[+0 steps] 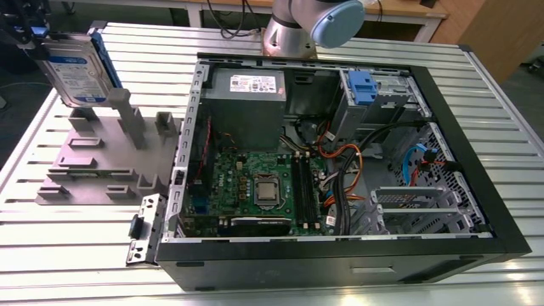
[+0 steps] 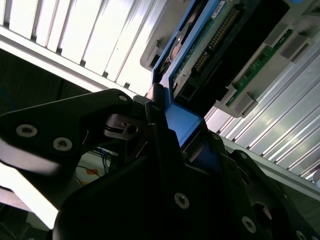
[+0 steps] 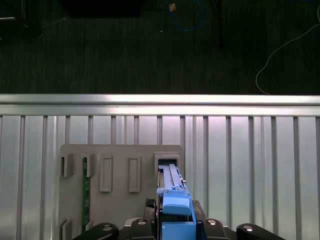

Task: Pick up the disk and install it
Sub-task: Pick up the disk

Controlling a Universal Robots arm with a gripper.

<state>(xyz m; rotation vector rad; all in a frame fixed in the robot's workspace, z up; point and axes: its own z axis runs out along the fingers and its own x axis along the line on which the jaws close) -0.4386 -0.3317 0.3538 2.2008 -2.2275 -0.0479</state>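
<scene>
Claw [image 3: 175,226] clamped on disk [image 1: 75,70] | disk upright above grey holder [image 1: 93,162]

Slatted metal table over a dark floor, with wooden furniture behind

A table [image 1: 485,121] of long silvery slats with dark grooves between them spreads beneath the gripper [image 1: 32,33] and well away from it. The slats catch bright light and glare almost white in the second wrist view. Just past the table edge nearest the gripper lies a dark, matt floor [image 3: 115,55], where a blue cable [image 3: 187,15] loops and a thin white cable [image 3: 285,50] curves, both well apart from the gripper. Far across the table from the gripper, in the exterior view, stands a wooden desk [image 1: 399,7] with pale legs, and black cables [image 1: 228,19] hang below it. A brown wooden panel [image 1: 497,32] is beside the desk, toward the exterior view's right.
</scene>
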